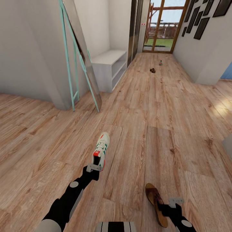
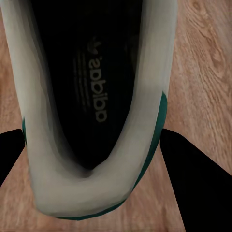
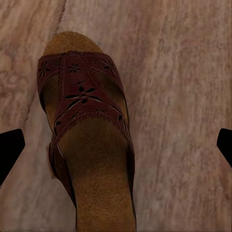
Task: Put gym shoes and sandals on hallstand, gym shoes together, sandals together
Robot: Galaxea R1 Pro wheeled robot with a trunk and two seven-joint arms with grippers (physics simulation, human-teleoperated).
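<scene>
Nearest the robot, the right gripper (image 1: pixel 171 203) sits at the heel end of 1 brown sandal (image 1: pixel 156 203); in the right wrist view its fingers (image 3: pixel 9 151) stand wide apart, well clear of the sandal's sides, so it looks open and does not hold the sandal yet. A little farther, the left gripper (image 1: pixel 93 168) is closed on the heel of 1 gym shoe (image 1: pixel 101 150), with the dark pads (image 2: pixel 193 183) pressed against the white heel wall. Beyond, the hallstand (image 1: pixel 109 68) stands against the left wall, its shelves bare. Far down the corridor floor (image 1: pixel 154 122) lie the second sandal (image 1: pixel 152 70) and second gym shoe (image 1: pixel 160 62). The step in hand looks like picking up; next comes grasping the sandal.
</scene>
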